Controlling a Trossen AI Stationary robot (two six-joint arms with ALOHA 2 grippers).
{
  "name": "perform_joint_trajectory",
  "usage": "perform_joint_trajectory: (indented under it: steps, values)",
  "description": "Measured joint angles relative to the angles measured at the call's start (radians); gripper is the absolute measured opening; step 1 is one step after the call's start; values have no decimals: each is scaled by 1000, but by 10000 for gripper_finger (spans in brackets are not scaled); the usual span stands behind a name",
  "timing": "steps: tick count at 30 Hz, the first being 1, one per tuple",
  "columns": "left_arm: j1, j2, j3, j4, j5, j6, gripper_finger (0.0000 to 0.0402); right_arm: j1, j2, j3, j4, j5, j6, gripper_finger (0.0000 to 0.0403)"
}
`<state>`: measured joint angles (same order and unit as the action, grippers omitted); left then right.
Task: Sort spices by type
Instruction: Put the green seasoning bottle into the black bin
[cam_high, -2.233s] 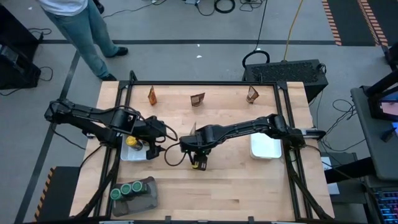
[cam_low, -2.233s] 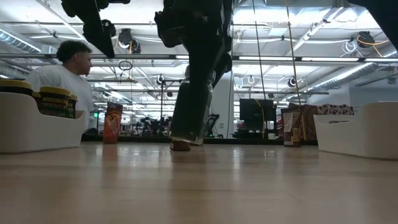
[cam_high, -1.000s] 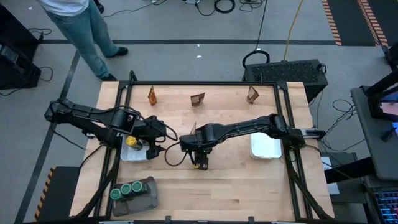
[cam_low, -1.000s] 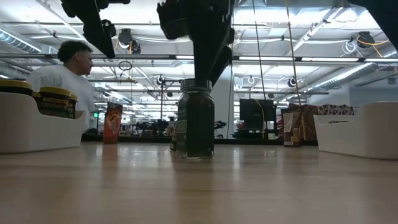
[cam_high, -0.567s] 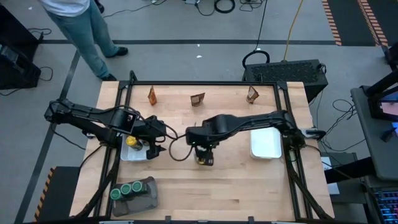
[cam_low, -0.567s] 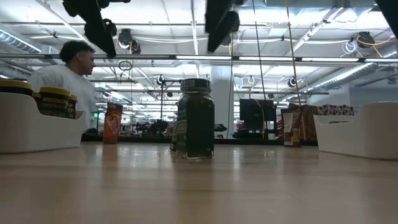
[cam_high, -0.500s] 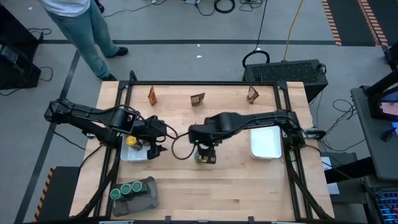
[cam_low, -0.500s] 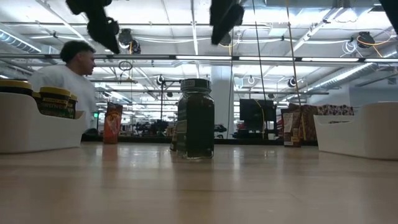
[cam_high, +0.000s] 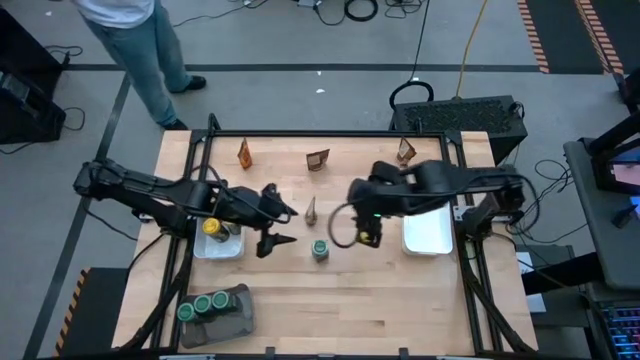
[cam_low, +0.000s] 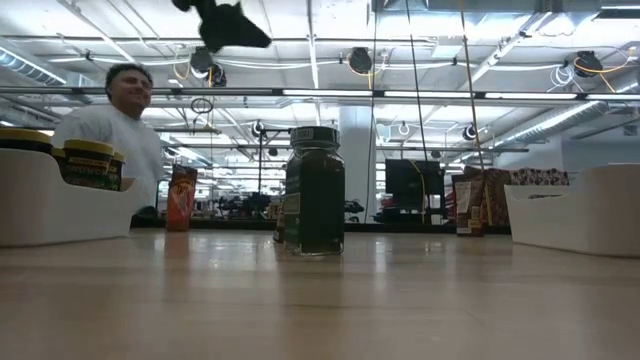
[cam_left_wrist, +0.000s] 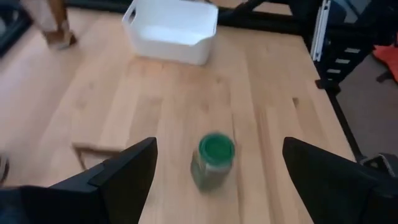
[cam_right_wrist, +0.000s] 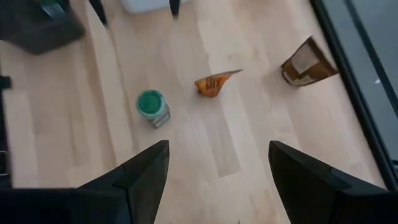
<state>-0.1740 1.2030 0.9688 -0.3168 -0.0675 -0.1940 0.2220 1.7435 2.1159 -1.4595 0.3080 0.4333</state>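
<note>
A little glass jar with a green lid (cam_high: 320, 249) stands up alone mid-counter, near an orange packet (cam_high: 311, 210), with three green-lid jars (cam_high: 203, 304) grouped apart.

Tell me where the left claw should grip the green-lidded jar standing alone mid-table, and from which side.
Grip the green-lidded jar around its dark glass body just under the lid, coming down from above. It stands upright and alone on the table, so both sides are free. The left claw is open, still well above the table, off to the jar's left.
</note>
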Motion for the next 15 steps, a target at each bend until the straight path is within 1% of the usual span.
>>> perform_joint_trajectory:
  steps: [3, 7, 11, 15]
  values:
    - [-7, 66, -25, 139, 5, 63, 350, 38, -49, 0, -16, 39, 39, 258]
    - [-19, 187, -28, 239, 17, 125, 350, 94, -108, -23, -36, 157, 110, 258]
    - [-18, 287, -29, 365, 67, 129, 350, 135, -183, -123, -32, 216, 198, 258]
    - [-18, 369, -28, 431, 114, 129, 350, 156, -266, -276, -6, 222, 293, 258]
